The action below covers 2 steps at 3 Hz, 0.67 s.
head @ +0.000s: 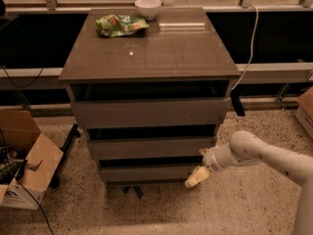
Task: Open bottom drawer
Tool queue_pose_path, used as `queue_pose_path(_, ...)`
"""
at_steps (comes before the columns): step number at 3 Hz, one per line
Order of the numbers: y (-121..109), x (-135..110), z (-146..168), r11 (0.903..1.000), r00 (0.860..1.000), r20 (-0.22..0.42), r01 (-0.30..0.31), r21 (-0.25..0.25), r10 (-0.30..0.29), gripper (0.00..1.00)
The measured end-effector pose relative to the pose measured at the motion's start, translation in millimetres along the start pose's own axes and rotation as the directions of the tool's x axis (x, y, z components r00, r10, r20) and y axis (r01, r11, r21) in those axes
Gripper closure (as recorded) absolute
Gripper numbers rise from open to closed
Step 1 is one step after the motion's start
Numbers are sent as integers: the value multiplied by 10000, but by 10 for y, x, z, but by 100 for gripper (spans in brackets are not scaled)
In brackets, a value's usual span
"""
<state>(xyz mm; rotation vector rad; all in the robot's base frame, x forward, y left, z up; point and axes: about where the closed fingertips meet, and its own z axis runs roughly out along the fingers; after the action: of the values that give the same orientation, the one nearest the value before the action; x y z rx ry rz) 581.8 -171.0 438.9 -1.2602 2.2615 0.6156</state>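
The grey-brown cabinet [146, 58] has three handleless drawer fronts. The bottom drawer [146, 173] is the lowest and narrowest-looking front, with a dark gap above it; it sits flush with the fronts above. My white arm comes in from the right. My gripper [198, 173] is at the bottom drawer's right end, its pale fingertip [194, 178] touching or just in front of the front's right edge. A second finger [203, 152] sits near the middle drawer's lower right corner.
A white bowl [147, 7] and a green snack bag [119, 24] lie on the cabinet top. An open cardboard box [22, 160] stands on the floor at left. A cable [249, 43] hangs at the right of the cabinet. The floor is speckled terrazzo.
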Motion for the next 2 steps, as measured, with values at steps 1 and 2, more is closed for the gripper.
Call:
queue_pose_path(1,28,6,31,10000,10000,-52,1,-94,-2,0)
queue_pose_path(2,-61,90,412,9993,9992,-160,371,108,-369,0)
